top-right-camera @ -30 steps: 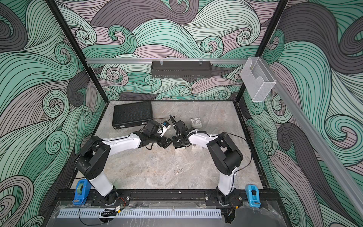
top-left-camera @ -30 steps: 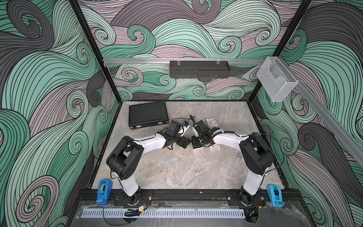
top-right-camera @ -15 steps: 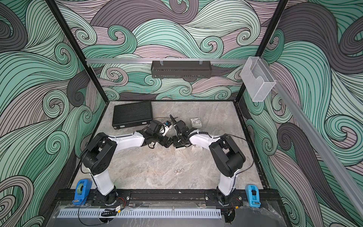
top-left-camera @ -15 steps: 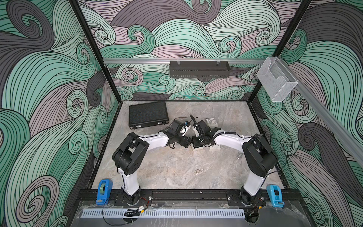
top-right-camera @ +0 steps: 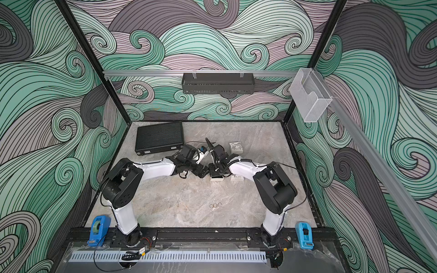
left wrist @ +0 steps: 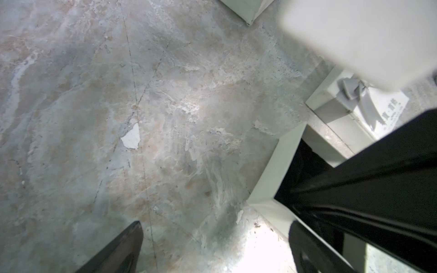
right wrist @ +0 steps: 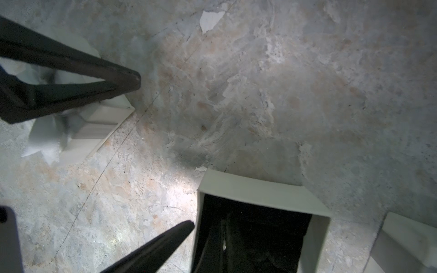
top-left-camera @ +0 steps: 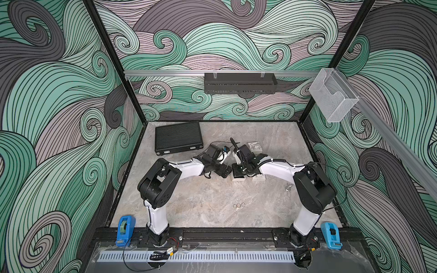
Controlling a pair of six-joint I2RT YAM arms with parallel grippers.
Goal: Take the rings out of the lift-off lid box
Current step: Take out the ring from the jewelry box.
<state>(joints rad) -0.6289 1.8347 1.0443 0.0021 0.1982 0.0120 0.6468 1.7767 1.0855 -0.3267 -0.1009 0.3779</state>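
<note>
- rings [top-left-camera: 238,205]: three thin pale hoops in a row; flat on the bare surface [top-left-camera: 201,201]; lower centre of the frame in both top views; well apart from the box
- box [top-left-camera: 238,180]: pale, dark inside, open-topped; mid-frame; ribboned lid [top-left-camera: 259,177] just beside it, to the right
- left tool [left wrist: 216,225]: jaws spread wide; nothing held; only bare surface between them
- right tool [top-left-camera: 239,171]: closed tight; tips down inside the box; any hold on a ring not discernible
</note>
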